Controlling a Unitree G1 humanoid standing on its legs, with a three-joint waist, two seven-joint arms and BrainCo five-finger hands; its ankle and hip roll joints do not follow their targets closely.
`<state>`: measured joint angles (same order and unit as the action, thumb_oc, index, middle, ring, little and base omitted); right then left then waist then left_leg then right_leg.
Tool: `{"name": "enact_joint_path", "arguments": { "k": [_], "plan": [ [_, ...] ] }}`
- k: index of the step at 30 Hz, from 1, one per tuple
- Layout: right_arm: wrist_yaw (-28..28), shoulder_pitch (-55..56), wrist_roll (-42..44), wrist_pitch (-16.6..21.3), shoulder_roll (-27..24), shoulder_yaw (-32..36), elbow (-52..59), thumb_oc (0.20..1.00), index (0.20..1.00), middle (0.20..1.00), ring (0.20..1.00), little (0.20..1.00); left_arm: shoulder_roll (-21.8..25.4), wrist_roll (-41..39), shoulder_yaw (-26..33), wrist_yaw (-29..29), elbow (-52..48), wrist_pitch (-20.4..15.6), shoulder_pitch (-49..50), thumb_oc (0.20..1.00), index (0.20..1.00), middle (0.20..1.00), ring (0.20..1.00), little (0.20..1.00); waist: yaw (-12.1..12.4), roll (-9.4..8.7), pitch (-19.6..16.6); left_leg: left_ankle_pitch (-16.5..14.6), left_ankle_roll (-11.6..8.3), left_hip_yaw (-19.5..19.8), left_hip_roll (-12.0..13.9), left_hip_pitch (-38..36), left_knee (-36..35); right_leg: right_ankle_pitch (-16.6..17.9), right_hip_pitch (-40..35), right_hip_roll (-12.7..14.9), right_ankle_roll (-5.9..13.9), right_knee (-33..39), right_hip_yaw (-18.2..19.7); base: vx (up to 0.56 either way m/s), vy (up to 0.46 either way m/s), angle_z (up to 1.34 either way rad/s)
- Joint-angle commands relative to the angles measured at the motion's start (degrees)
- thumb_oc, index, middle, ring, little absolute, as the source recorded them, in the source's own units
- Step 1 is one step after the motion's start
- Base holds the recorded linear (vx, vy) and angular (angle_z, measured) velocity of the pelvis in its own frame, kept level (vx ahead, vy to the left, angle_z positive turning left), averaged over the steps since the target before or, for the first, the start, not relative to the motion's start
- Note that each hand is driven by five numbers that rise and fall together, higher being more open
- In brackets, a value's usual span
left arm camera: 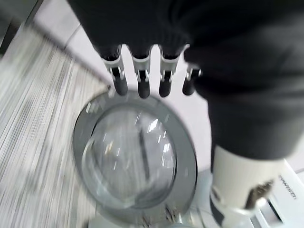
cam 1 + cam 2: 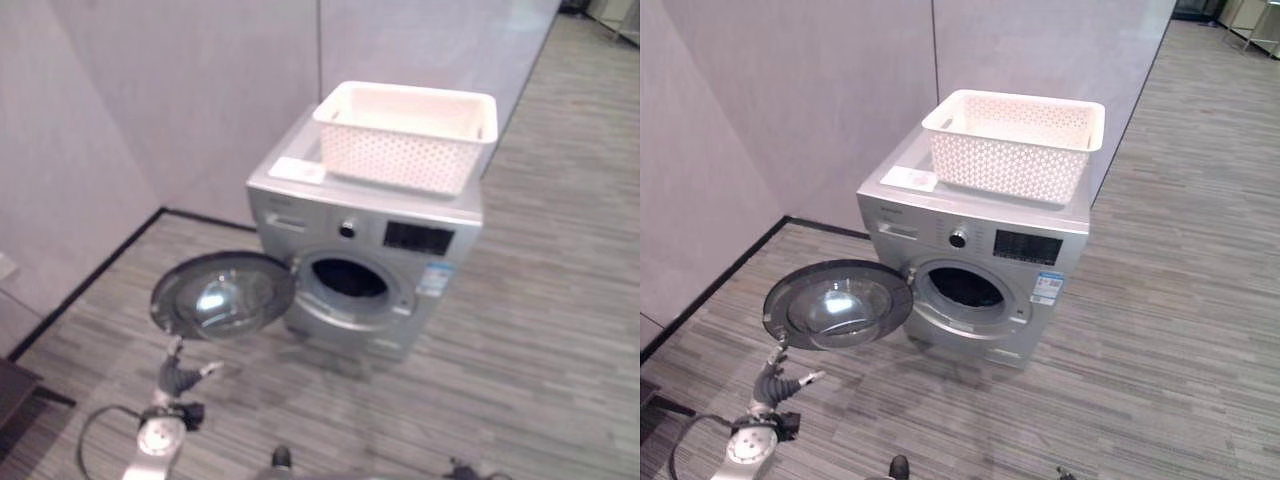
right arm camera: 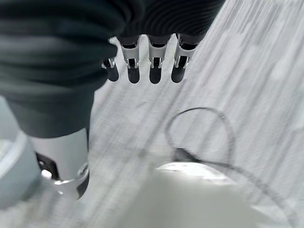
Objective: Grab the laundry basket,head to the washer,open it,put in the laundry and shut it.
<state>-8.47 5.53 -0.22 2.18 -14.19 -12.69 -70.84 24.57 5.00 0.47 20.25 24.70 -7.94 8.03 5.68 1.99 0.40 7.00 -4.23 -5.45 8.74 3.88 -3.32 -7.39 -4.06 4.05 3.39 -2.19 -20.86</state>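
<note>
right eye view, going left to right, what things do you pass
left hand with straight fingers → round glass washer door, swung open → silver front-loading washer → white perforated plastic laundry basket on top of it

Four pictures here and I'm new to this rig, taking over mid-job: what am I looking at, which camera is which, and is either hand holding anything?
The two wide pictures come from a stereo camera on the humanoid robot's head, looking down. They show a silver washer with its round door swung open, and a white laundry basket sitting on top of it. The basket looks empty, but I cannot see from here whether the drum holds any laundry.

The two close pictures come from cameras on the wrists. The left hand hangs just below the open door with relaxed fingers, holding nothing. The right hand points at the grey plank floor, fingers straight, also holding nothing.
</note>
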Motion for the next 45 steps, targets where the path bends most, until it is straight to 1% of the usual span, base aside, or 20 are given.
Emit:
{"name": "enact_joint_path", "arguments": {
  "k": [1, 4, 6, 7, 9, 10, 12, 13, 15, 16, 17, 21, 23, 25, 28, 33, 34, 35, 41, 45],
  "plan": [
    [0.2, -4.1, -2.2, 0.8, 1.5, -1.4, 0.1, 1.0, 1.0, 1.0, 1.0, 1.0, 9.9, 9.1, 6.2, 8.7, -0.2, 1.2, -7.3, 1.0, 1.0, 1.0, 1.0, 1.0, -1.6, -4.8, 2.2, -3.6, 0.8, 0.1, -3.0, -0.2, -1.0, 4.6, -4.7, 5.7, 5.38, 5.5, 1.7, 0.03, 0.0, -0.05],
    [0.4, -3.6, -1.7, 1.0, 1.1, -1.3, 0.9, 1.0, 1.0, 1.0, 1.0, 1.0, 12.7, 10.5, 7.1, 10.4, 2.3, 1.9, -9.8, 1.0, 1.0, 1.0, 1.0, 1.0, -2.5, -4.88, 2.2, -3.6, 0.66, -0.3, -2.9, -0.4, -1.3, 4.9, -4.4, 5.4, 5.52, 5.9, 2.4, 0.02, 0.021, -0.14],
    [0.8, -3.1, -1.7, 1.3, 0.6, -1.7, 2.2, 1.0, 1.0, 1.0, 1.0, 1.0, 16.6, 11.2, 7.4, 10.7, 5.0, 3.0, -12.8, 1.0, 1.0, 1.0, 1.0, 1.0, -3.3, -4.95, 2.2, -3.7, 0.57, -0.8, -2.8, -0.3, -1.5, 5.4, -3.9, 5.4, 5.76, 6.1, 2.9, 0.02, 0.035, -0.15],
    [1.2, -2.9, -1.8, 1.6, 0.1, -2.6, 3.4, 1.0, 1.0, 1.0, 1.0, 1.0, 20.9, 13.0, 6.5, 11.1, 7.6, 4.1, -15.9, 1.0, 1.0, 1.0, 1.0, 1.0, -4.0, -5.16, 2.6, -4.1, 0.53, -1.1, -2.8, 0.1, -1.4, 5.6, -3.4, 5.5, 5.94, 6.0, 3.4, -0.02, 0.041, -0.09],
    [1.3, -3.4, -1.6, 1.8, -0.3, -3.4, 4.6, 1.0, 1.0, 1.0, 1.0, 1.0, 24.4, 13.7, 4.5, 11.6, 12.1, 5.3, -20.3, 1.0, 1.0, 1.0, 1.0, 1.0, -4.5, -5.42, 3.2, -4.0, 0.57, -1.5, -2.7, 0.9, -1.4, 6.0, -2.1, 5.6, 6.11, 5.8, 4.0, -0.02, 0.038, -0.14],
    [1.3, -3.4, -1.6, 1.8, -0.3, -3.3, 4.6, 1.0, 1.0, 1.0, 1.0, 1.0, 24.5, 13.7, 4.3, 11.7, 12.3, 5.3, -20.6, 1.0, 1.0, 1.0, 1.0, 1.0, -4.4, -5.44, 3.1, -3.7, 0.61, -1.5, -2.7, 1.1, -1.5, 6.2, -1.9, 5.6, 6.09, 5.8, 4.0, -0.06, 0.044, -0.19],
    [0.8, -5.6, -1.1, 2.6, -1.6, -5.5, 8.2, 1.0, 1.0, 1.0, 1.0, 1.0, 30.9, 13.3, -3.4, 11.0, 21.6, 6.4, -33.1, 1.0, 1.0, 1.0, 1.0, 1.0, -5.6, -6.54, 5.3, -3.5, 0.8, -2.0, -2.4, 4.6, -0.9, 7.5, 2.2, 6.0, 6.42, 5.0, 5.7, -0.13, 0.055, -0.2],
    [0.8, -5.6, -1.1, 2.6, -1.6, -5.3, 8.1, 1.0, 1.0, 1.0, 1.0, 1.0, 30.9, 13.2, -3.7, 11.0, 21.9, 6.4, -33.5, 1.0, 1.0, 1.0, 1.0, 1.0, -5.5, -6.58, 5.2, -3.3, 0.84, -2.0, -2.4, 4.9, -1.0, 7.6, 2.5, 6.0, 6.4, 5.0, 5.7, -0.11, 0.04, -0.18],
    [0.5, -7.2, -1.3, 3.1, -2.9, -7.4, 12.2, 1.0, 1.0, 1.0, 1.0, 1.0, 33.2, 11.3, -9.8, 9.6, 27.3, 6.6, -43.4, 1.0, 1.0, 1.0, 1.0, 1.0, -6.1, -7.88, 7.4, -3.0, 1.07, -2.0, -2.4, 8.0, -0.1, 8.7, 5.5, 6.1, 6.57, 4.5, 6.3, -0.11, 0.02, -0.19],
    [0.5, -7.2, -1.3, 3.0, -2.8, -7.2, 12.2, 1.0, 1.0, 1.0, 1.0, 1.0, 33.2, 11.2, -10.3, 9.6, 27.6, 6.5, -44.0, 1.0, 1.0, 1.0, 1.0, 1.0, -5.9, -7.97, 7.4, -3.0, 1.08, -2.0, -2.4, 8.1, -0.1, 8.6, 5.6, 6.1, 6.57, 4.4, 6.3, -0.12, 0.009, -0.12],
    [0.6, -8.4, -0.9, 3.3, -3.2, -9.0, 14.0, 1.0, 1.0, 1.0, 1.0, 1.0, 34.0, 10.1, -14.2, 9.6, 31.8, 6.5, -50.3, 1.0, 1.0, 1.0, 1.0, 1.0, -6.5, -8.91, 8.7, -3.0, 1.23, -2.2, -2.2, 9.9, 0.7, 9.6, 7.2, 6.2, 6.75, 4.2, 6.7, -0.06, 0.007, -0.06],
    [0.7, -9.8, -0.2, 3.9, -4.0, -10.9, 16.9, 1.0, 1.0, 1.0, 1.0, 1.0, 34.2, 8.3, -20.5, 8.7, 38.2, 6.3, -59.3, 1.0, 1.0, 1.0, 1.0, 1.0, -6.9, -10.65, 10.2, -3.1, 1.41, -2.2, -2.1, 12.5, 2.0, 11.0, 9.3, 6.3, 7.17, 4.1, 7.2, -0.03, 0.012, -0.09],
    [0.7, -11.4, 0.7, 4.1, -4.2, -12.5, 18.4, 1.0, 1.0, 1.0, 1.0, 1.0, 34.8, 5.6, -25.5, 6.8, 42.6, 5.7, -67.5, 1.0, 1.0, 1.0, 1.0, 1.0, -7.4, -12.0, 11.2, -3.1, 1.54, -2.2, -2.1, 14.2, 2.4, 12.4, 10.9, 6.2, 7.67, 4.4, 7.4, -0.01, 0.007, -0.06],
    [0.7, -12.0, 0.8, 4.2, -4.1, -13.0, 18.8, 1.0, 1.0, 1.0, 1.0, 1.0, 35.1, 5.1, -27.3, 6.4, 44.1, 5.8, -70.1, 1.0, 1.0, 1.0, 1.0, 1.0, -7.5, -12.61, 11.6, -3.1, 1.57, -2.2, -2.0, 14.8, 2.7, 13.0, 11.4, 6.2, 7.88, 4.5, 7.6, 0.0, 0.0, 0.04],
    [1.0, -13.5, 1.7, 4.3, -4.5, -15.0, 21.3, 1.0, 1.0, 1.0, 1.0, 1.0, 35.7, 1.1, -31.3, 3.7, 49.8, 6.2, -78.5, 1.0, 1.0, 1.0, 1.0, 1.0, -8.6, -14.48, 12.5, -3.2, 1.6, -2.5, -1.7, 16.9, 3.1, 14.6, 13.4, 5.9, 8.39, 5.0, 7.9, 0.0, -0.003, 0.01],
    [1.6, -14.9, 3.0, 3.8, -3.6, -16.9, 23.2, 1.0, 1.0, 1.0, 1.0, 1.0, 36.7, -2.3, -34.2, -0.4, 57.0, 8.2, -86.8, 1.0, 1.0, 1.0, 1.0, 1.0, -9.2, -16.27, 12.9, -3.6, 1.66, -2.8, -1.5, 19.1, 4.1, 16.3, 15.2, 5.7, 9.05, 5.7, 8.3, 0.02, -0.004, 0.01],
    [1.6, -14.9, 3.0, 3.8, -3.6, -16.9, 23.2, 1.0, 1.0, 1.0, 1.0, 1.0, 36.7, -2.3, -34.3, -0.4, 57.1, 8.2, -86.9, 1.0, 1.0, 1.0, 1.0, 1.0, -9.2, -16.3, 12.9, -3.6, 1.66, -2.8, -1.5, 19.2, 4.1, 16.3, 15.3, 5.7, 9.05, 5.7, 8.3, 0.1, -0.013, -0.01],
    [1.8, -15.1, 3.1, 3.7, -3.7, -17.4, 23.9, 1.0, 1.0, 1.0, 1.0, 1.0, 37.3, -3.0, -34.1, -1.3, 58.4, 8.6, -87.3, 1.0, 1.0, 1.0, 1.0, 1.0, -9.3, -16.38, 12.7, -5.3, 1.26, -2.3, -1.2, 18.7, 4.1, 16.0, 14.9, 5.3, 9.52, 5.9, 8.8, 0.09, -0.02, -0.03],
    [3.2, -15.5, 3.7, 3.2, -4.3, -18.6, 28.7, 1.0, 1.0, 1.0, 1.0, 1.0, 41.0, -3.1, -36.2, -4.4, 61.8, 10.5, -91.2, 1.0, 1.0, 1.0, 1.0, 1.0, -9.8, -18.18, 12.6, -6.8, 1.41, -2.9, 0.0, 20.1, 6.3, 17.0, 16.1, 4.5, 9.72, 6.2, 9.9, 0.03, -0.036, -0.09],
    [4.2, -15.3, 3.7, 2.5, -4.8, -19.0, 29.5, 1.0, 1.0, 1.0, 1.0, 1.0, 42.4, -0.2, -37.3, -9.5, 64.2, 12.3, -90.5, 1.0, 1.0, 1.0, 1.0, 1.0, -10.2, -18.98, 12.5, -7.5, 1.5, -3.0, 0.3, 20.5, 7.2, 17.2, 16.4, 4.3, 9.71, 6.3, 10.1, 0.01, -0.018, -0.1]
  ]
}}
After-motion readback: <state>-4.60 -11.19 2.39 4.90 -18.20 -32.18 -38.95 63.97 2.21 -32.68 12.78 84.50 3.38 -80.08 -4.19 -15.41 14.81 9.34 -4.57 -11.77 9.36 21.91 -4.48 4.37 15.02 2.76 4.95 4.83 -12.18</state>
